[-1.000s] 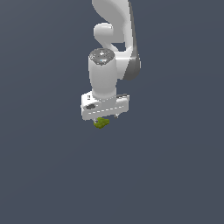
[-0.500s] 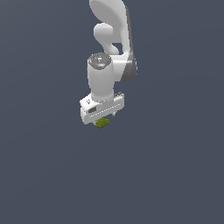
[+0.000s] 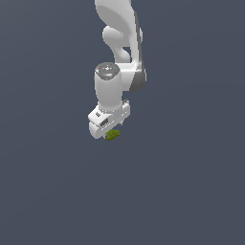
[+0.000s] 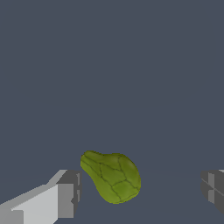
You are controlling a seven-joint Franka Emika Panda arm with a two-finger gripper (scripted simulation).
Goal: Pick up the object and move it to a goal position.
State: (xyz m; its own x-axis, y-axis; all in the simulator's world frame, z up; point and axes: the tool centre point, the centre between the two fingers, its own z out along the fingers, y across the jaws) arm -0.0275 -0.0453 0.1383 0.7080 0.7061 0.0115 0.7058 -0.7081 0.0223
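Gripper (image 4: 140,192): we see its two fingers spread wide, gripping nothing.
Object (image 4: 112,176): we find the olive-green lump between the fingers, nearer one pad and touching neither; in the exterior view it (image 3: 112,135) sits just under the gripper (image 3: 111,133).

Exterior view: camera off arm, set well back, looks down at steep angle on white Panda arm (image 3: 119,57); plain dark grey-blue ground fills frame, no horizon.

Wrist view: camera on wrist, looks along white-and-grey fingers (image 4: 65,194), very close; same flat grey-blue backdrop beyond.

Shared by both views: fingers' tip zone and small olive-green lumpy pear-shaped object (image 4: 111,176) — tiny speck under hand in exterior view (image 3: 112,135), large in wrist view.
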